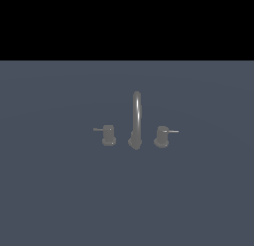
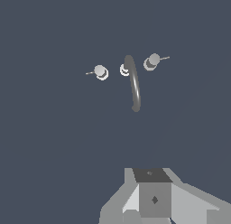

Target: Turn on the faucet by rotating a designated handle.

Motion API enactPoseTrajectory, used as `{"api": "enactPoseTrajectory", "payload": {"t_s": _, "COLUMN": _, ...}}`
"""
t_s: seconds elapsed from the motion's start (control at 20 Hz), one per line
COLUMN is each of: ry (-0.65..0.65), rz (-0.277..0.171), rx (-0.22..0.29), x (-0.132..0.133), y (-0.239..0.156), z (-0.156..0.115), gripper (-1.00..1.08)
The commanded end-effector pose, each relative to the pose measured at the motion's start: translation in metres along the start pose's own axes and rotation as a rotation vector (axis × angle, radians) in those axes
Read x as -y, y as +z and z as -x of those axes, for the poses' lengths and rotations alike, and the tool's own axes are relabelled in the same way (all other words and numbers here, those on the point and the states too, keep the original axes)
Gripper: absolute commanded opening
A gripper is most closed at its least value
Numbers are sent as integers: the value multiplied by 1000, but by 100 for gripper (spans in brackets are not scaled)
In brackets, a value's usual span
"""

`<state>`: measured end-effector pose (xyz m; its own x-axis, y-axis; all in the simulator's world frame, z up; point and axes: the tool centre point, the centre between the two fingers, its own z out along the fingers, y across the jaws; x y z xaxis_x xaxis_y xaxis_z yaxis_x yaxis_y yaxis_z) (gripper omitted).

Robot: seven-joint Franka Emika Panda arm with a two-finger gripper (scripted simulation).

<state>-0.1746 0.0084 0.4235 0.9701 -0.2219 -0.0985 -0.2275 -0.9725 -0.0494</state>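
- The faucet stands near the middle of the grey desk, well away from every edge.
- The handle sits just beside the spout, on the exterior view's right, its bright lever pointing outward.
- The gripper hangs well apart from it, holding nothing; its fingertips are out of view, so I cannot tell how wide it is.
- Judged step: the approach. Next comes descending beside that lever to push it round.

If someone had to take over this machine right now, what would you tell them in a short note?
Gripper: only its body shows in the wrist view, above the surface, holding nothing; open or shut cannot be told.
Faucet: upright on the grey floor, arched spout between two knobs.
Handle to turn: the knob on the exterior view's right, with the bright lever rod pointing outward.
Done: nothing visible; the arm is well away from the handle.
Left: approach, catch the lever, rotate it.
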Motion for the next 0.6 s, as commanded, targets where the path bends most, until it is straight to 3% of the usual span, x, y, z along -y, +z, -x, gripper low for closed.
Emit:
{"api": "enactPoseTrajectory", "payload": {"t_s": 0.0, "ry": 79, "rz": -5, "rx": -4, "x": -2, "y": 11, "z": -21, "gripper": -100}}
{"api": "enactPoseTrajectory", "payload": {"t_s": 0.55, "ry": 450, "rz": -22, "rx": -26, "x": -21, "y": 76, "z": -114, "gripper": -100}}
